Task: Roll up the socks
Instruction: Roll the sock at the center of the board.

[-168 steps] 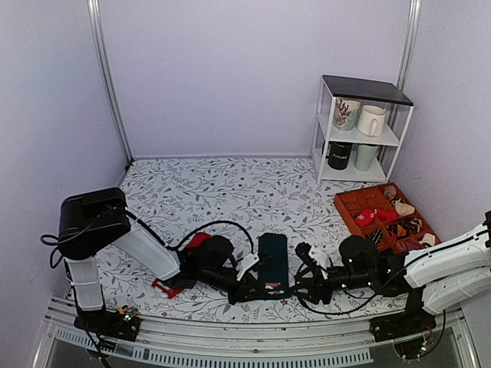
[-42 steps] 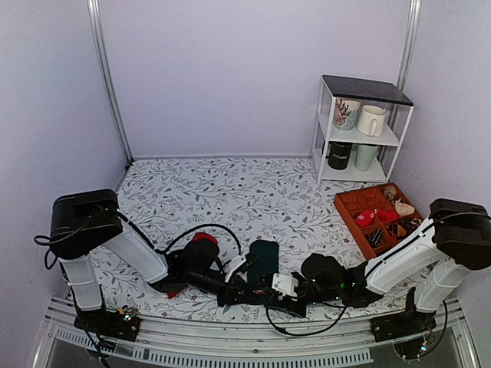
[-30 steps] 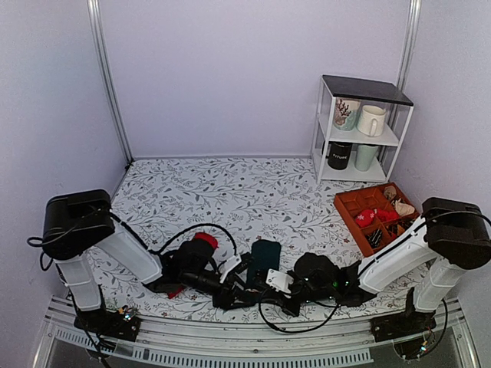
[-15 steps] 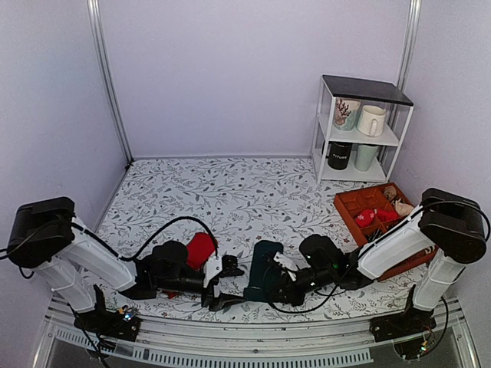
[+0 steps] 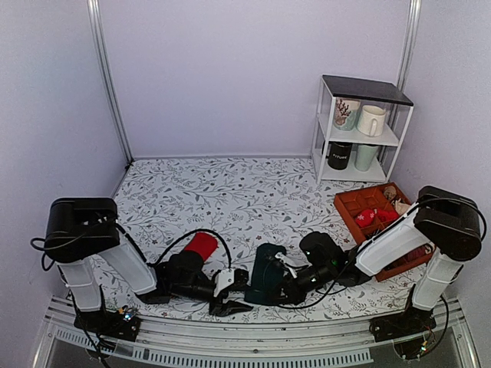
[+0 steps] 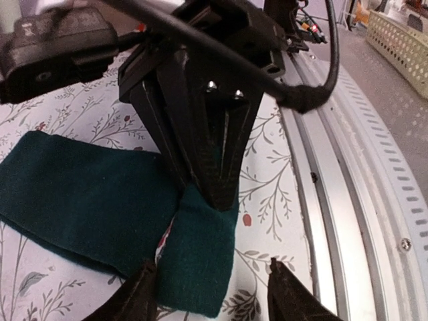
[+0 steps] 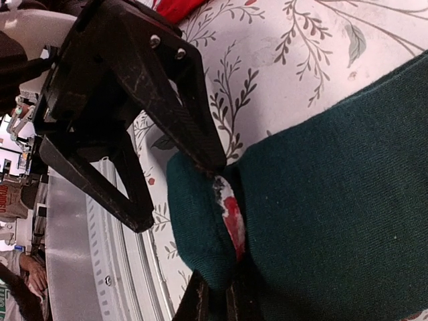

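Step in hand: starting the roll on the teal sock [image 5: 265,270], which lies on the table [image 5: 230,192] near the front edge, between the two arms. Right gripper [image 7: 217,297] has its jaws pressed together, pinching the near end of that sock, folded back over itself with a red-and-white strip showing in the fold. Left gripper [image 6: 210,294] hovers just beside the folded end, jaws spread, gripping nothing. Red sock [image 5: 201,246] sits left of the teal one, partly hidden behind the left arm. Next, likely: left closes on the fold while right opens and lets go of it; fabric may spring back if released early.
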Motion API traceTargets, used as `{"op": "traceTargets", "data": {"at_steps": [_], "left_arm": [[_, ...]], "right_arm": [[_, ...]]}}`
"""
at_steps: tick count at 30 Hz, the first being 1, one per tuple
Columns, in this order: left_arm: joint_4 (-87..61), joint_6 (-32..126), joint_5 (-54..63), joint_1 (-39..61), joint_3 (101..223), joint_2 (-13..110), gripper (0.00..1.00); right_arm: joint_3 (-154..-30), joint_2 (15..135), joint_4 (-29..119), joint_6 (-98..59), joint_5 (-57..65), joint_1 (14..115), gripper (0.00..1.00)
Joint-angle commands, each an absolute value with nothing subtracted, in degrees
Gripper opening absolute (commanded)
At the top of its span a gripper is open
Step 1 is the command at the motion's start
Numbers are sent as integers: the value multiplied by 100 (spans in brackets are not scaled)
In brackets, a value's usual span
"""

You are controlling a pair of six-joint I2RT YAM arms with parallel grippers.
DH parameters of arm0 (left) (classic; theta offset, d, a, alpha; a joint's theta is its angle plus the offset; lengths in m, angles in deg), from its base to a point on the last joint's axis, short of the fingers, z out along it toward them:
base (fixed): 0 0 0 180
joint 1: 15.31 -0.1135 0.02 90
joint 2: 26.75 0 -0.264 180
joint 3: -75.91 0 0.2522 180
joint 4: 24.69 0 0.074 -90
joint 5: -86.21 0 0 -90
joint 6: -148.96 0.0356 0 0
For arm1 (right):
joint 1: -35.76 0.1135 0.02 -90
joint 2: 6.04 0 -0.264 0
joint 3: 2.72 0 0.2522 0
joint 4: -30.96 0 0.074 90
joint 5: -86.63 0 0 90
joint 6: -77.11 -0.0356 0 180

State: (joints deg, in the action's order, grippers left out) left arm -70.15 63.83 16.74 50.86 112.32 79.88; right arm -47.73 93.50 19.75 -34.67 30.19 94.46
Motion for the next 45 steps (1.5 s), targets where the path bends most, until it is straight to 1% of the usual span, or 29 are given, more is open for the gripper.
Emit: {"op": "traceTargets", "data": {"at_steps": [1,5,6,7,8,9,13,14,15,16,17,21,23,24,27,29,34,40,45], "left_arm": [[-7212,6387,1764,5166,11428,8240,52],[-6955,6336,1907,5170,11671,8443,37],[-6925,6309,1940,5170,11696,8480,32],[-6920,6283,1965,5174,11700,8502,22],[-6920,6256,1975,5170,11692,8518,8],[-6904,6219,1976,5174,11684,8530,0],[-6411,5984,1913,5175,11730,8412,0],[-6175,5893,1887,5165,11735,8351,0],[-5921,5783,1862,5154,11758,8290,0],[-5572,5626,1817,5138,11825,8227,0],[-5178,5488,1798,5118,11911,8165,0],[-3834,4828,2113,5020,12302,8029,0],[-3303,4556,2359,4946,12516,8066,0],[-3140,4436,2517,4895,12609,8100,0],[-2975,4152,2825,4777,12634,8197,0],[-2922,4046,2820,4720,12618,8286,0],[-3107,3878,2858,4601,12532,8535,0],[-3244,3838,2940,4573,12603,8876,0],[-3250,3842,2961,4564,12608,8917,0]], "right_arm": [[-4641,9764,3045,-3554,3015,9429,1],[-4670,9773,3061,-3591,3050,9417,1],[-4672,9766,3063,-3591,3060,9416,1],[-4669,9757,3070,-3587,3074,9406,1],[-4676,9758,3078,-3583,3083,9406,1],[-4685,9752,3096,-3576,3088,9403,2],[-4712,9636,3226,-3477,3005,9395,3],[-4714,9545,3282,-3442,2915,9388,10],[-4711,9395,3342,-3392,2771,9394,15],[-4697,9203,3388,-3357,2594,9394,23],[-4650,8981,3413,-3271,2346,9388,28],[-4349,7905,3202,-2954,1593,9416,37],[-4146,7464,2978,-2694,1044,9589,44],[-4070,7321,2915,-2386,748,9735,46],[-3953,7052,2738,-1629,-78,10251,48],[-3914,7053,2549,-1276,-335,10549,48],[-4071,7493,2505,-789,-361,10789,48],[-4228,8055,2331,-702,-492,10942,48],[-4253,8189,2137,-726,-679,11114,45]]}}
